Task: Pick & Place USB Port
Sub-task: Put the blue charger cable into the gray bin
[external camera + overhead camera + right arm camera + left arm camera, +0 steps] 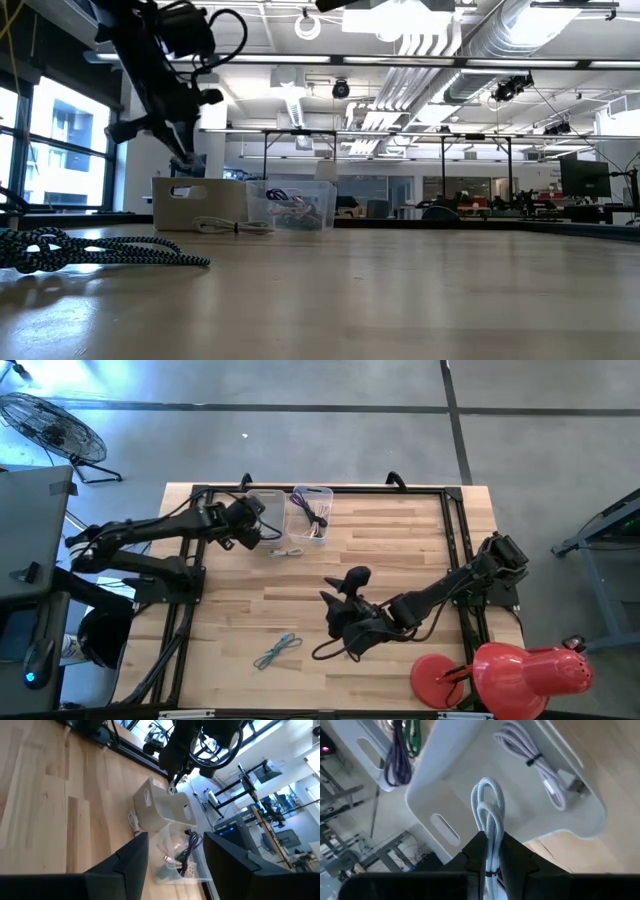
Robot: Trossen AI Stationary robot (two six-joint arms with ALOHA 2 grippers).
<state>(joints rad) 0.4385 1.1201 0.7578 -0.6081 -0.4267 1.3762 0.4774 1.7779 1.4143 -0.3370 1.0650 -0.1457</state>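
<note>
At the far left of the table (400,560), the left gripper (492,851) hung above the white bin (470,795), and its two fingers were closed on a white braided cable (489,815). The cable was folded into a bundle. Its long axis ran straight out from the fingers, and its looped end pointed down toward the inside of the bin without touching the floor of it. A dark band held the strands together just between the fingers. In the high view the same gripper (247,520) was over the bin (265,508).

One more white cable (540,770) lay coiled against the wall of that bin, tied in the middle, with its metal plug at one end. Just to the right of the white bin stood a clear bin (312,512) that held purple and green cables (400,750). A small white cable (288,552) lay on the wood just on the near side of the bins. Nearer to the front edge, well apart from the bins, lay a blue-grey braided cable (277,650).

The right gripper (345,600) hung high over the middle of the table, and its fingers were spread wide with nothing between them. At the near right corner stood a red lamp (500,672).

I could read no writing or brand on any of these things.
</note>
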